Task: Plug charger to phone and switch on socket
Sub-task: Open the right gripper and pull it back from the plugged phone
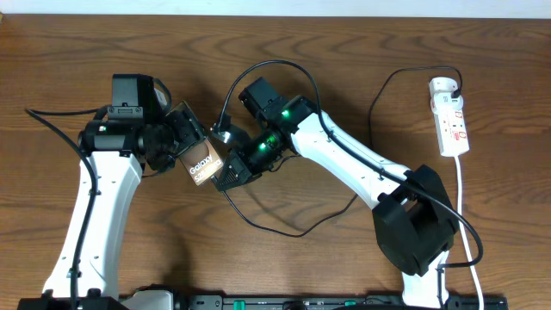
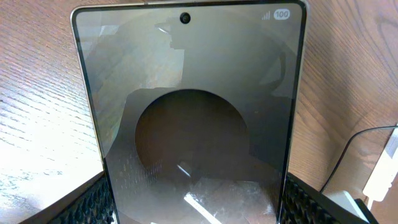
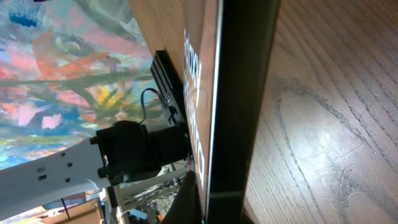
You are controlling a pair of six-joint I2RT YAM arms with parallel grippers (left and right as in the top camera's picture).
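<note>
Both pads of the left gripper are pressing in on the long edges of the phone. They are pinching it low down, so the upper part, with its camera hole and "100" mark, is standing free in the left wrist view. Gripped like this, the phone is being held up off the table. I judge this is meant to steady it and leave its ends open to the other arm. Which end carries the port I cannot tell.

In the left wrist view the glass is showing dull and grey, mirroring a dark round shape. From overhead it is looking brownish, with white "Galaxy" lettering, and it is sitting slantwise between the two arms, left of centre.

The right gripper is hovering right at the phone's lower-right end. Whether its fingers are spread or pressed on anything I cannot tell. The overhead view is showing them at the phone's lower end, and the right wrist view is showing mostly the phone's dark frame, edge-on. The connector tip is not showing anywhere.

The charger, a thin black cable, is looping away from this gripper across the table, its plug already in the phone's end. Well apart, at the far right, the socket is lying flat, with a white cord trailing down from it. Its switch is too small to read, so that step is, in my judgement, waiting.
</note>
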